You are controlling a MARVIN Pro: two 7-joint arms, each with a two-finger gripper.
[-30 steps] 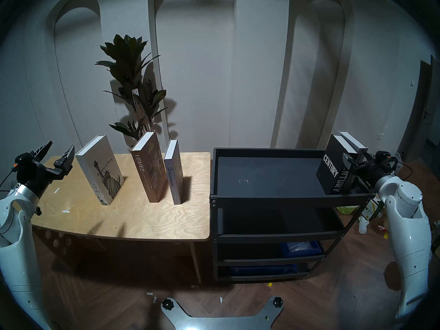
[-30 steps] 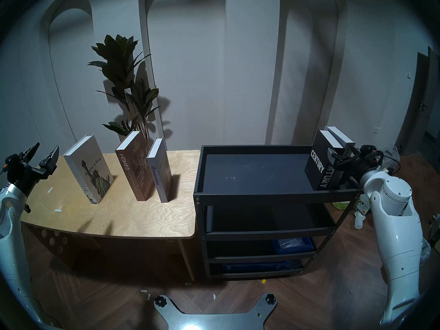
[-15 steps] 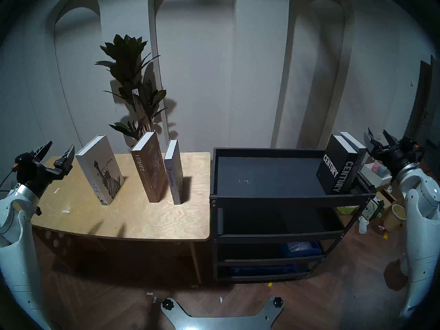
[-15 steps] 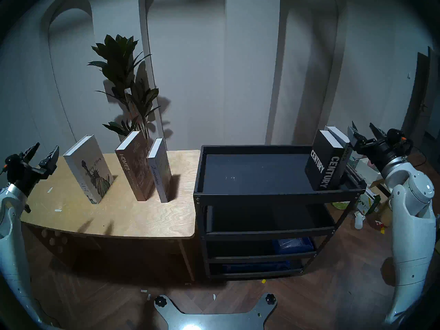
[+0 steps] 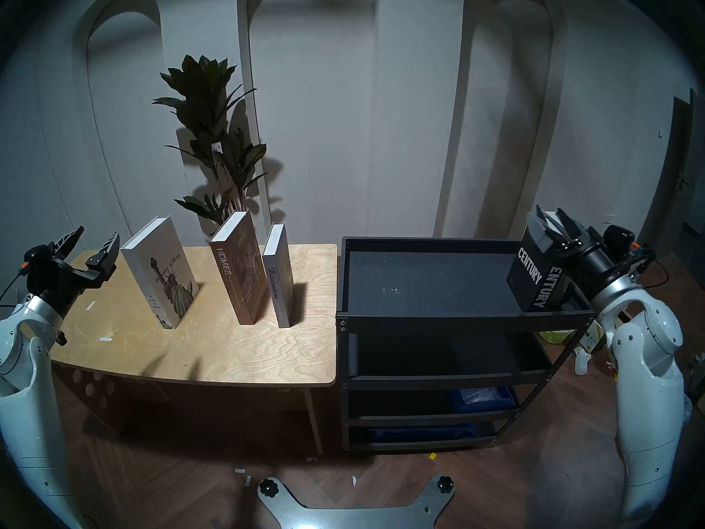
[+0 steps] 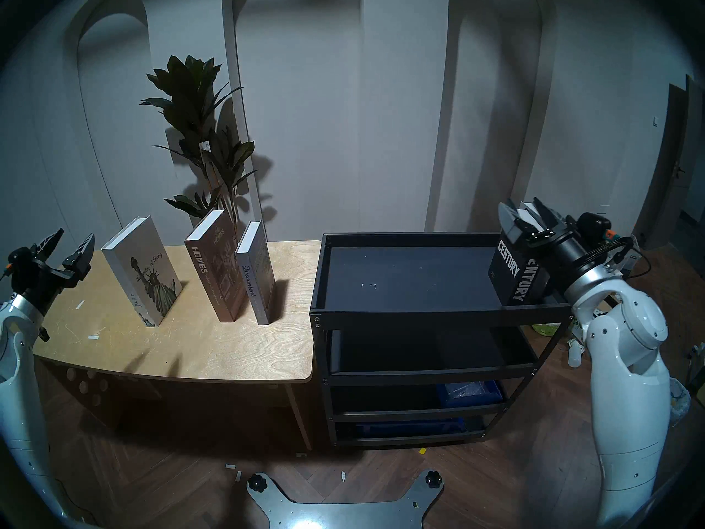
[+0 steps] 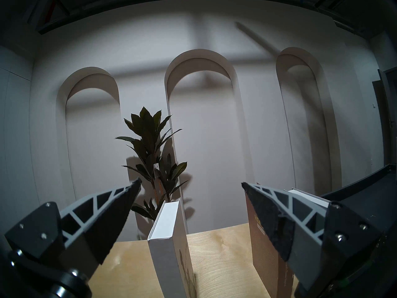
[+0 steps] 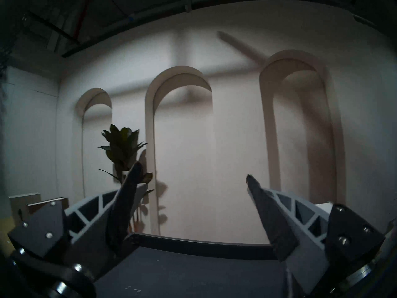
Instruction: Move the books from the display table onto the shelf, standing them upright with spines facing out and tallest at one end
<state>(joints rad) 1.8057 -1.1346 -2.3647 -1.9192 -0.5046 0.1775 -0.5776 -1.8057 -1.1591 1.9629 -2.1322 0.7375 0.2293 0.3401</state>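
Right end effector shifted over "CENTURY" book, open.

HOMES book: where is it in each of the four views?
Head stereo left: HOMES book, left of centre, upright on the plywood table.
Head stereo right: same.
Left wrist: lower right, partly behind a pincer finger.
Right wrist: not identifiable.
Shared landmark: potted plant behind it.

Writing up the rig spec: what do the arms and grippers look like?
Glossy white arm shells, silver wrist collars, black wrist units with small orange tabs and thin black cables. Left gripper and right gripper: black bases, two tapered grey truss-ribbed fingers with dark pads.
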